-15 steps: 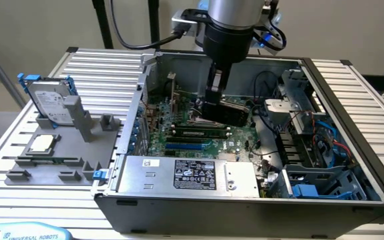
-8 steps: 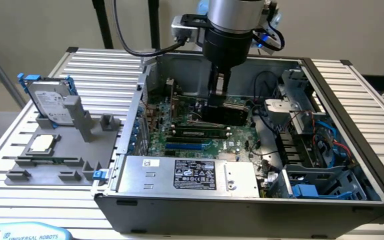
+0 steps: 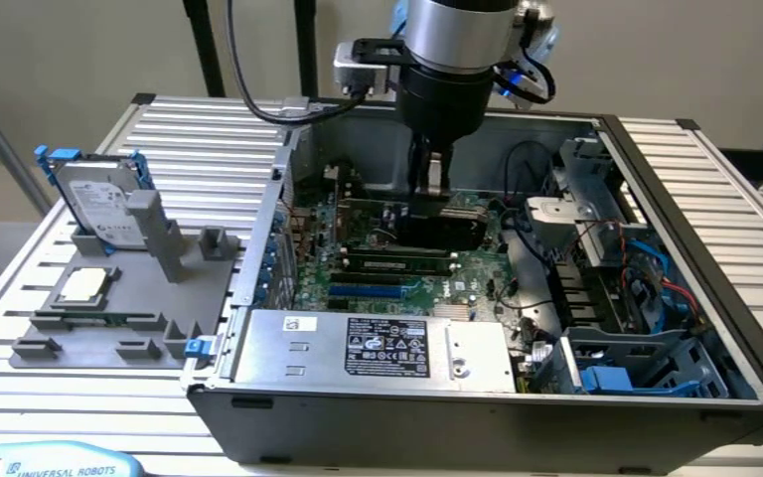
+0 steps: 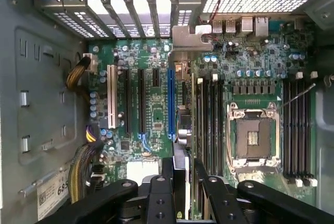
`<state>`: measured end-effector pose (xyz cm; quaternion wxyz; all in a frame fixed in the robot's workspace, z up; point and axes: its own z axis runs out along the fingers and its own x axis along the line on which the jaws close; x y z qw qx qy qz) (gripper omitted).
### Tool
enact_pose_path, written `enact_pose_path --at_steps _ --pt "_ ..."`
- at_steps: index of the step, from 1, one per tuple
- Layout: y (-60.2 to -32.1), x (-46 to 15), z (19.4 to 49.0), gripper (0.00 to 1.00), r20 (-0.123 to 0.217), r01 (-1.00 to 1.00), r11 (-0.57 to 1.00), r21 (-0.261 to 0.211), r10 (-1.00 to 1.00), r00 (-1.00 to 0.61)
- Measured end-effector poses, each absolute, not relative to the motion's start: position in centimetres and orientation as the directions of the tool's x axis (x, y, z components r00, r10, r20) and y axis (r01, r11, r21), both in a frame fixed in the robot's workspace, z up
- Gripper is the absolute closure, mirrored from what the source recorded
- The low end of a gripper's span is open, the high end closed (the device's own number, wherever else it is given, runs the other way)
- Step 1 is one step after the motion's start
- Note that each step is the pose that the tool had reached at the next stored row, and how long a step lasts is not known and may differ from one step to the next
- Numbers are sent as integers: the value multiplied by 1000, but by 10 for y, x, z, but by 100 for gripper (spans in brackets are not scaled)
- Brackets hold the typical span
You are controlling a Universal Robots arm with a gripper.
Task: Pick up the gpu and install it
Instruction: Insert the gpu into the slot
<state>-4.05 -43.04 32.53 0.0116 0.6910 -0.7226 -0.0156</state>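
Closest of all, on the slatted table (image 3: 76,402), lies a pale blue casing (image 3: 51,462) lettered "Universal Robots", far out toward the exterior view's left of the jaws. Just behind it, outside the machine and well apart from the jaws on that same side, a grey holder (image 3: 103,338) carries a small square CPU chip (image 3: 83,286) lying flat and, further back, a hard drive (image 3: 96,204) with blue rails standing on edge.

The open computer case (image 3: 488,402) lies on its side. Its power supply (image 3: 369,346), silver with a black label, fills the near end, well in front of the jaws and lower than they are. Past it the green motherboard (image 3: 381,273) spreads out beneath them.

The gripper (image 3: 432,194) reaches straight down into the case, its jaws pinching the gpu (image 3: 437,231), which hangs edge-down as a dark slab directly under them, close over the board. I can't tell whether its lower edge touches anything.

From the wrist view, the gripper (image 4: 183,174) has the gpu (image 4: 183,130) running edge-on out from between its black fingers (image 4: 162,192), silver bracket end farthest from them. The card sits just beside a long blue slot (image 4: 170,101), between it and the black memory slots (image 4: 214,125). The processor socket (image 4: 252,135) lies beyond those.
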Motion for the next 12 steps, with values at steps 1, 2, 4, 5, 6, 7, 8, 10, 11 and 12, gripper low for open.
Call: enact_pose_path --at_steps 1,2,4,5,6,7,8,10,11,12 --pt "-430 -44 324 73 -5 -998 44 36 -999 -45" --pt "-431 -48 323 73 -5 -998 44 33 -999 -44" --pt "-431 -56 321 73 -5 -999 44 27 -999 -45" --pt "-431 -61 320 73 -5 -999 44 23 -999 -44" --pt "-431 -65 319 73 -6 -999 44 19 -999 -44" --pt "-432 -69 318 73 -6 -999 44 15 -999 -44" --pt "-432 -72 317 73 -6 -999 44 12 -999 -44" --pt "-433 -77 314 73 -6 -999 44 7 -999 -44" --pt "-434 -80 313 73 -6 -999 44 6 -999 -44" --pt "-434 -82 311 73 -6 -999 44 5 -999 -44"
